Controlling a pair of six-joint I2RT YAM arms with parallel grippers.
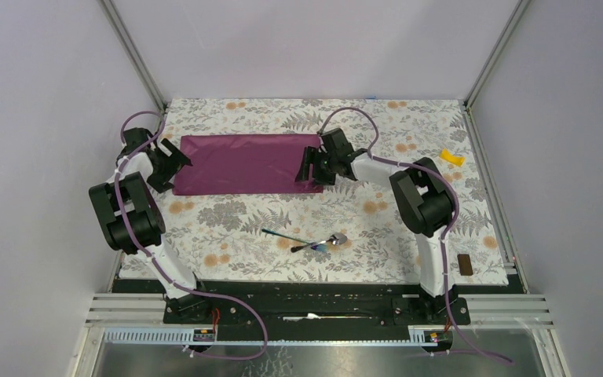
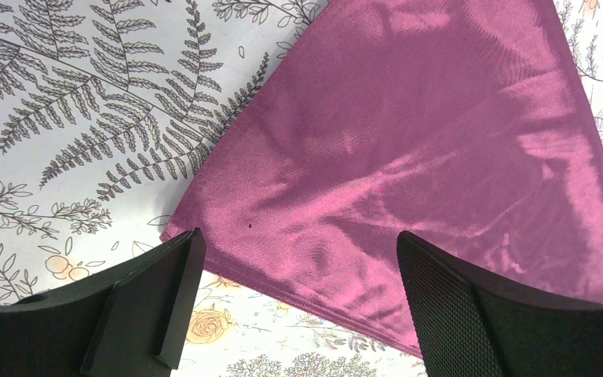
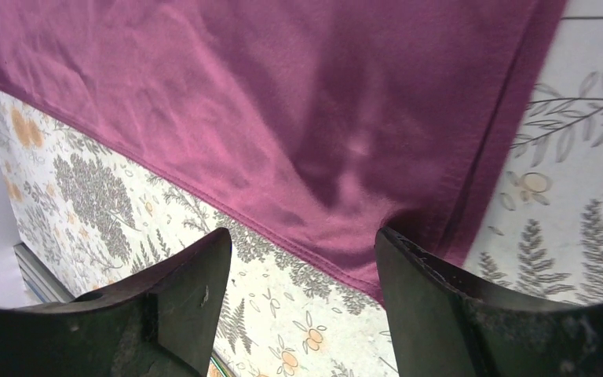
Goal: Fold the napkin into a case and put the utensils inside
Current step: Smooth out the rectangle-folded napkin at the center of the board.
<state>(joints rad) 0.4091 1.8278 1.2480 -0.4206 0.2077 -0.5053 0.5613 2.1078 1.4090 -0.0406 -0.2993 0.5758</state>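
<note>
The napkin (image 1: 243,163) lies flat as a wide purple oblong, stretched from the left gripper (image 1: 174,166) at 1 short end to the right gripper (image 1: 312,166) at the other, so it fills the whole span between the 2. It is not a narrow case.

In the left wrist view, the left gripper (image 2: 298,243) has its jaws far apart and holds nothing. The napkin (image 2: 408,157) shows its near-left corner just ahead of the fingers, and its near edge runs slantwise across the gap between them.

The right gripper (image 3: 302,236) also stands with jaws apart, a little less wide, and clamps nothing. The napkin (image 3: 283,102) fills most of the view ahead of it, and its near edge crosses the gap. A small pucker sits in the cloth right at the tip of 1 finger (image 3: 440,298) — whether that finger touches the cloth I cannot tell. A darker band follows the cloth's short edge on that side.

The utensils lie behind both grippers, toward the arm bases and closer to the right one. They are the spoon (image 1: 326,242) and the thin bluish-handled piece (image 1: 283,235), and they cross in a shallow X.

Everything rests on the floral tablecloth (image 1: 228,228). A small yellow piece (image 1: 451,158) lies well out to the right of the right gripper, and a small brown block (image 1: 464,265) sits by the tablecloth's near right corner — far behind that gripper.
</note>
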